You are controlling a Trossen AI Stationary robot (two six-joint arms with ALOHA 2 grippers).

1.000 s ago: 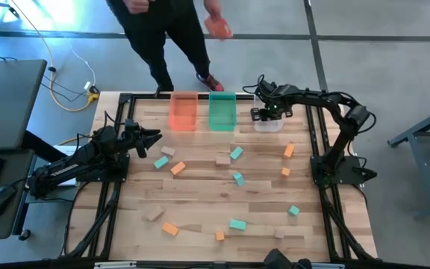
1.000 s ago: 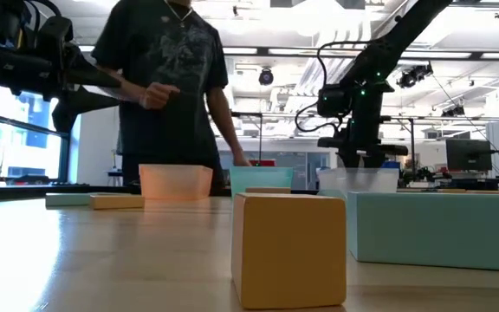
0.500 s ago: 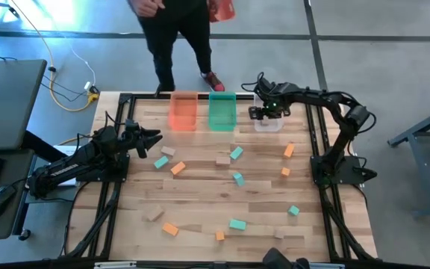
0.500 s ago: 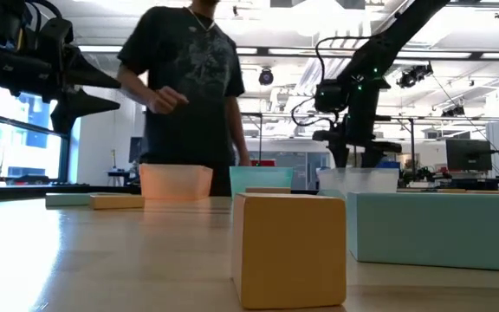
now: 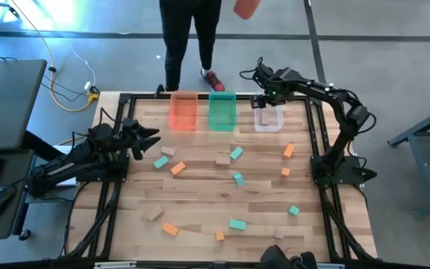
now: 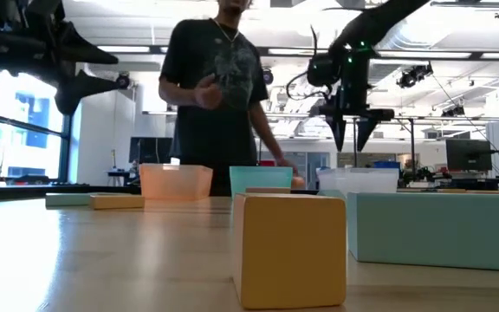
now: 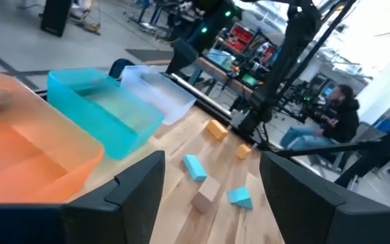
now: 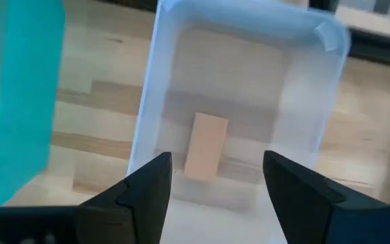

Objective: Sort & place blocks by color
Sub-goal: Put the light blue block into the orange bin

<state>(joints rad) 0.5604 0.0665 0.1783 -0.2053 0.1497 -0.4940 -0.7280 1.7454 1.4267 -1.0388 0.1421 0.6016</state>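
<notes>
Small teal, orange and tan blocks lie flat and scattered over the wooden table, among them a teal one [image 5: 236,153], an orange one [image 5: 178,169] and a tan one [image 5: 222,160]. One tan block [image 8: 205,146] lies on the floor of the clear tray [image 5: 269,121]. My right gripper [image 5: 264,100] hangs open above that tray, fingers pointing down, holding nothing; its own wrist view [image 8: 215,190] shows the tray below. My left gripper [image 5: 152,139] is open in the air near the table's left edge, pointing level toward the trays, also seen in the low view [image 6: 93,69].
An orange tray [image 5: 184,110] and a green tray [image 5: 222,110] stand left of the clear one along the far edge. A person [image 5: 192,30] stands just beyond that edge. An orange block [image 6: 288,247] and a teal block [image 6: 431,227] lie close to the low camera.
My right gripper has opened and risen straight up out of the clear tray, until its fingers hang well above the rim. My left gripper has risen a little and spread its fingers wider. The person has stepped toward the right along the far edge.
</notes>
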